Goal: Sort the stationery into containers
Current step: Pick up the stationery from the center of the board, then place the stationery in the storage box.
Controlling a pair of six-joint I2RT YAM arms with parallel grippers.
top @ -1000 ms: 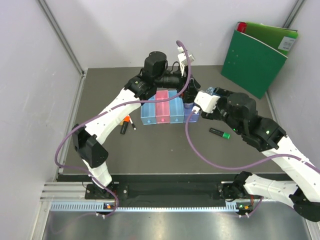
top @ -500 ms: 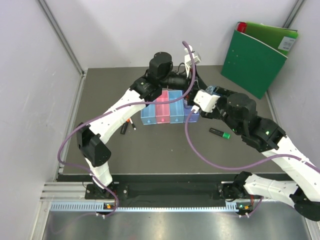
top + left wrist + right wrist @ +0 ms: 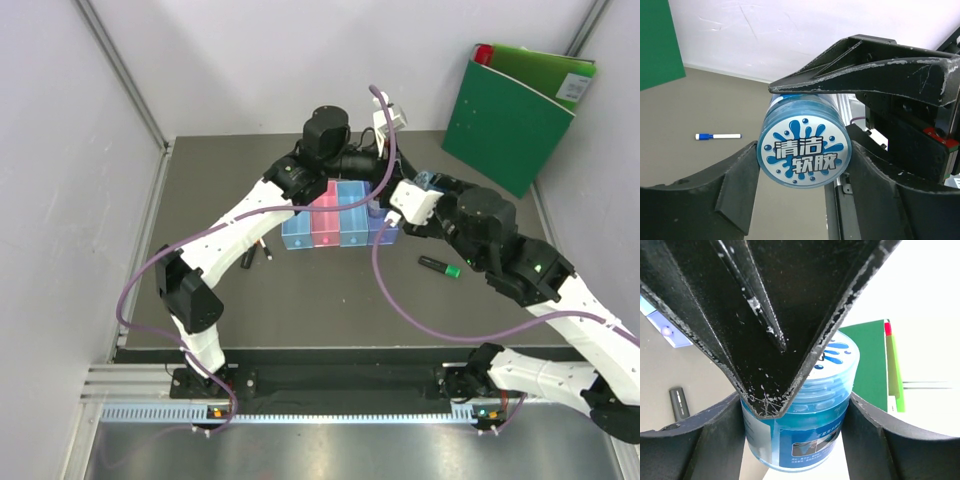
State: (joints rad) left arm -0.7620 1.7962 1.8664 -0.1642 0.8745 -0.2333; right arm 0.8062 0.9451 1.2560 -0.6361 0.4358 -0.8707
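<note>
A round blue jar [image 3: 804,155] with a printed lid hangs above the right end of the containers [image 3: 325,228], a row of blue, pink, blue and purple bins. Both grippers are shut on it: my left gripper [image 3: 802,167] across the lid, my right gripper [image 3: 800,435] across the body [image 3: 810,440]. In the top view the two grippers meet at the jar [image 3: 376,208], which is mostly hidden. A green-capped marker [image 3: 440,266] lies right of the bins. An orange-capped marker [image 3: 247,257] and a thin pen [image 3: 266,248] lie left of them. A white pen [image 3: 717,136] shows on the table.
A big green binder [image 3: 515,110] leans in the back right corner. The left arm arches over the bins from the left, and its purple cable [image 3: 200,250] hangs above the table. The right arm reaches in from the front right.
My left gripper has moved right over the bins to the jar in the right gripper and narrowed its jaws onto the lid. The right arm has barely moved.
</note>
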